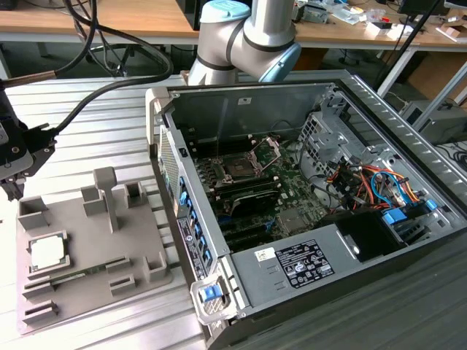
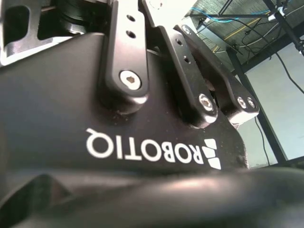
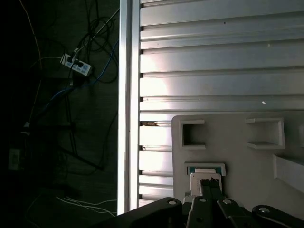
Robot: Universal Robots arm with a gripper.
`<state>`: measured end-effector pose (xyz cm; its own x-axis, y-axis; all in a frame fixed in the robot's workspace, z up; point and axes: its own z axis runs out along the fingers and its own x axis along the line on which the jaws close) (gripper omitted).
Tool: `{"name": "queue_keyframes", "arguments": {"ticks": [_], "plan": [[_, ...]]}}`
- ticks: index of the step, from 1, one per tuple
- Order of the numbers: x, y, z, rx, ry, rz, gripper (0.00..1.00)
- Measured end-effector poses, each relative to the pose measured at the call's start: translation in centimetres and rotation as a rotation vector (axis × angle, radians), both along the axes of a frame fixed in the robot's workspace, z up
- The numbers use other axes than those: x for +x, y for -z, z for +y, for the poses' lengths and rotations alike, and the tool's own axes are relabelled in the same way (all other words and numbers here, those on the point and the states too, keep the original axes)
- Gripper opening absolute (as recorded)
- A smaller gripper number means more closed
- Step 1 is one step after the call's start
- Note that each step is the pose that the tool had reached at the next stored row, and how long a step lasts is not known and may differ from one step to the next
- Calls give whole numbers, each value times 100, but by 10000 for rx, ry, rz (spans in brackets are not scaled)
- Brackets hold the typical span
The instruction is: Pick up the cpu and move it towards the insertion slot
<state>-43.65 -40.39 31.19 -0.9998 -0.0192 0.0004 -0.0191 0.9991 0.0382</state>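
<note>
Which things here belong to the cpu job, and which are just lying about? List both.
Job:
- cpu, lying in the grey fixture
- slot, inside the case
- gripper, over the fixture's edge

Lying about:
- memory slots
- cables
- power supply

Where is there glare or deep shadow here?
In the first wrist view, glare washes the ribbed table and the floor beside it is nearly black; in the second wrist view, the gripper housing is dark against a bright backdrop; the exterior view has glare on the ribbed table at the left.
</note>
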Motion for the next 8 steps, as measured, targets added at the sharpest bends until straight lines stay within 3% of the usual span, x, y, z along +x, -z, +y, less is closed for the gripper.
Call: {"name": "queue_keyframes", "arguments": {"ticks": [8], "plan": [[0, 26, 0, 0, 0, 0, 11]]}}
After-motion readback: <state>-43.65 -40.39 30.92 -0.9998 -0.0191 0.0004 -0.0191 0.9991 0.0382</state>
